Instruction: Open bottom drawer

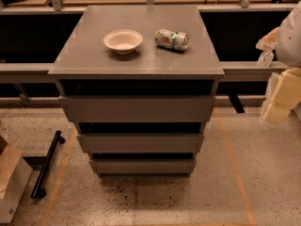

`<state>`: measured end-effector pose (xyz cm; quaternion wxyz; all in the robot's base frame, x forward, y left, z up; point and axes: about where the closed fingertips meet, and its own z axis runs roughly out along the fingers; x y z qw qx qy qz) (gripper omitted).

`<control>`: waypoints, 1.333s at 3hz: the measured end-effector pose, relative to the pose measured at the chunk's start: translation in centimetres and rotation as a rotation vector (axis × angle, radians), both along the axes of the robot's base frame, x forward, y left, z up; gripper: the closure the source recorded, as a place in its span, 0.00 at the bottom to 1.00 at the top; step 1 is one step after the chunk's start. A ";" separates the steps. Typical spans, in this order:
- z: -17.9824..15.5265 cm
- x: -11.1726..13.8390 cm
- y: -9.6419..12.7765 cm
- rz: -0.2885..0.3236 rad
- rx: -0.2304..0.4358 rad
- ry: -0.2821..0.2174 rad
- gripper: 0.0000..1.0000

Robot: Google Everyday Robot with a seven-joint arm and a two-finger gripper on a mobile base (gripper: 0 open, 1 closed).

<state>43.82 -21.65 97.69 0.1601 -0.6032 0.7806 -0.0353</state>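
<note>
The hand [278, 100] sits at the far right edge of the view, cream-coloured and partly cut off by the frame, hanging level with the upper part of the cabinet and well apart from it; open or closed, I cannot tell. Down and to the left of the hand is the bottom drawer [142, 166], lowest of 3 grey-brown fronts, flat and handleless, with a dark gap along its upper edge and nothing touching it. Just above it is the middle drawer front [141, 142], and above that the top drawer front [137, 108], which is the one closest to the hand's height. Up and left of the hand, on the cabinet's grey surface [84, 55], a pale bowl [123, 40] stands upright and a crushed can [172, 39] lies on its side; the can is the nearer of the 2 to the hand, with a clear space between it and the bowl. Far left and low, a black bar [47, 164] lies on the speckled floor beside a cardboard box [9, 173].
</note>
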 end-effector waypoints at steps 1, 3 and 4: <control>0.0 0.0 0.0 0.000 0.000 0.000 0.00; -4.4 3.0 -0.1 0.019 0.030 -0.051 0.00; -4.2 2.7 -0.9 0.002 -0.004 -0.048 0.00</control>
